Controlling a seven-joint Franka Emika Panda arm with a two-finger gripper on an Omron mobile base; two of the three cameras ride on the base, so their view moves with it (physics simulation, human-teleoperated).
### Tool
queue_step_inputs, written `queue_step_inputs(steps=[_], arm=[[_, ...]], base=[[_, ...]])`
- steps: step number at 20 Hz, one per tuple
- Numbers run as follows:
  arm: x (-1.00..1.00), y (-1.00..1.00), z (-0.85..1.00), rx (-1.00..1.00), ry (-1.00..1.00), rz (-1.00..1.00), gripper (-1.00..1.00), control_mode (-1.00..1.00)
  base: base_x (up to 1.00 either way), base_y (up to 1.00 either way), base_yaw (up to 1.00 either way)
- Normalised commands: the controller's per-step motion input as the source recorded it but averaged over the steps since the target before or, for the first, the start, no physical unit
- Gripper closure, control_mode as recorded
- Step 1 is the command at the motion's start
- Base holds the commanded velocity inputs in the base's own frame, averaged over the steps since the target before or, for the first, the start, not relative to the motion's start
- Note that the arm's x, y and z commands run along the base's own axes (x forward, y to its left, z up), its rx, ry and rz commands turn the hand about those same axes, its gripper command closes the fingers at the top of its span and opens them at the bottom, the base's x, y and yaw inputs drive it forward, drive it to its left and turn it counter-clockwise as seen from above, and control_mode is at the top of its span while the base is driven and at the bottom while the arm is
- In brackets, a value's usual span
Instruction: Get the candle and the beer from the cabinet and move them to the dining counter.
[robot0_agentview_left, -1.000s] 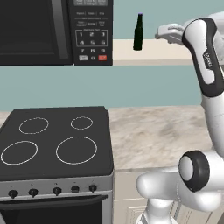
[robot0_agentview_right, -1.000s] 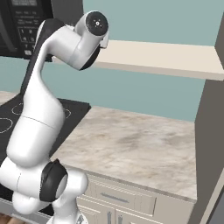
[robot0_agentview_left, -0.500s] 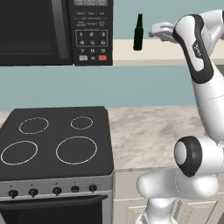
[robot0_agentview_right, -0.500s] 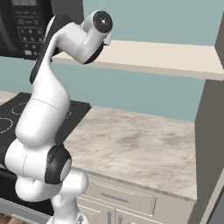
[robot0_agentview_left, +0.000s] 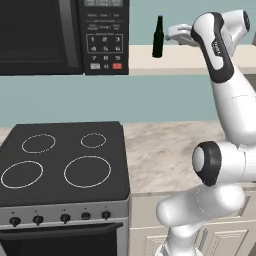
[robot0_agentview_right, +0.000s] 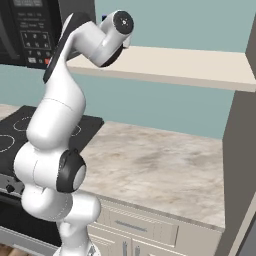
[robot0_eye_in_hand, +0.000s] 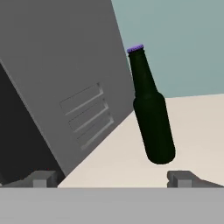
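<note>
Two dark fingertips (robot0_eye_in_hand: 43, 179) rise at the bottom of the hand view, set wide apart — the gripper (robot0_eye_in_hand: 113, 179) is open and has hold of nothing. Just beyond them the beer (robot0_eye_in_hand: 151, 111) stands on the cabinet (robot0_eye_in_hand: 192, 127), beside the grey side wall of the microwave (robot0_eye_in_hand: 65, 78). From the left base view the gripper (robot0_agentview_left: 175, 34) is level with the bottle (robot0_agentview_left: 158, 37), near it but apart. Below lie the stove (robot0_agentview_left: 60, 162) and the marbled worktop (robot0_agentview_left: 165, 150).

Beer (robot0_agentview_left: 158, 36) upright on cabinet (robot0_agentview_left: 200, 59) near its left end, just right of microwave (robot0_agentview_left: 65, 35). Gripper (robot0_agentview_left: 176, 35) beside beer, on its right. Stove (robot0_agentview_left: 62, 162) below microwave, worktop (robot0_agentview_left: 170, 150) right of stove.
</note>
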Motion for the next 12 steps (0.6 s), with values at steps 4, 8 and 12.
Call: queue_step_inputs(steps=[4,8,12], arm=[[0.43,0.0,0.0,-0.03,0.01,0.02,-1.0,-1.0],[0.41,0.02,-0.01,-0.03,0.0,0.02,-1.0,-1.0],[0.39,0.01,0.0,-0.01,0.04,0.02,-1.0,-1.0]], base=[[0.0,0.0,0.0],[0.0,0.0,0.0],[0.0,0.0,0.0]])
